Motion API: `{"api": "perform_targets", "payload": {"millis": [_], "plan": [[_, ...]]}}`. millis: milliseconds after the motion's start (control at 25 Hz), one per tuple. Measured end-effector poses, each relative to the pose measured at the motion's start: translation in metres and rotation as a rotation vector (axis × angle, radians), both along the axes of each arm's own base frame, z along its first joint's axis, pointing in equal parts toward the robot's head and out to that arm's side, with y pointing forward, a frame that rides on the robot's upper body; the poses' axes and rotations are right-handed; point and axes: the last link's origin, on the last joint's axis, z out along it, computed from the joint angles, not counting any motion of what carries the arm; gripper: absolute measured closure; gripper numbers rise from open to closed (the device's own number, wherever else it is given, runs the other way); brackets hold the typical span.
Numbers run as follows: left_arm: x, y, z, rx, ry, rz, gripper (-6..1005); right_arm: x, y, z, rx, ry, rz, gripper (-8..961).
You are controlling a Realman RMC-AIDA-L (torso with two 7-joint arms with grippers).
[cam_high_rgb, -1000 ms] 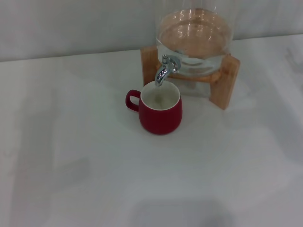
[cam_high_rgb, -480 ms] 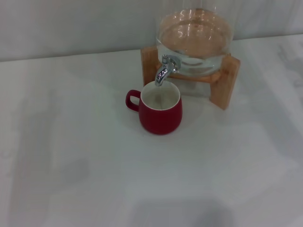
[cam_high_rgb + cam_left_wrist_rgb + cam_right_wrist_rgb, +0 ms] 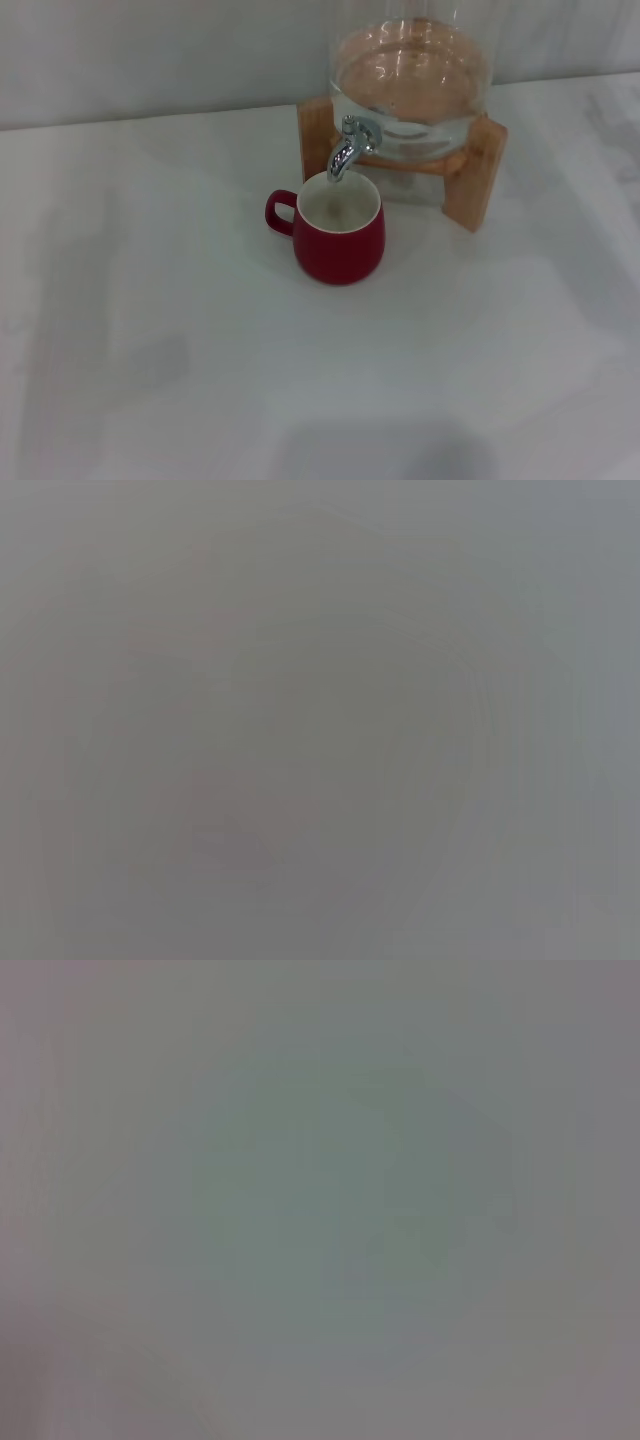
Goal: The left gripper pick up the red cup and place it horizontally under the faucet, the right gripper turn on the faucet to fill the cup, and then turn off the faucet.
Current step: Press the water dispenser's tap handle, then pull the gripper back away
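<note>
In the head view the red cup [image 3: 340,235] stands upright on the white table, its off-white inside facing up and its loop handle pointing left. Directly above the cup's far rim hangs the spout of the chrome faucet [image 3: 349,148]. The faucet is mounted on a clear glass dispenser [image 3: 410,85] holding water. Neither gripper shows in any view; both wrist views are a plain grey blank.
A wooden stand [image 3: 473,180] carries the dispenser at the back of the table [image 3: 200,380]. A pale wall runs behind it. White tabletop stretches to the left, right and front of the cup.
</note>
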Motion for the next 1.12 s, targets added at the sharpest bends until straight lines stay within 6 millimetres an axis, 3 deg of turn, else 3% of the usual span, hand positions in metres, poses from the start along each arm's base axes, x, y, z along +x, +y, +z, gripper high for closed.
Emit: {"api": "perform_targets", "payload": {"millis": [1120], "plan": [[0.0002, 0.0001, -0.0018, -0.006, -0.002, 0.002, 158, 0.0021, -0.0015, -0.0015, -0.002, 0.005, -0.01, 281]]}}
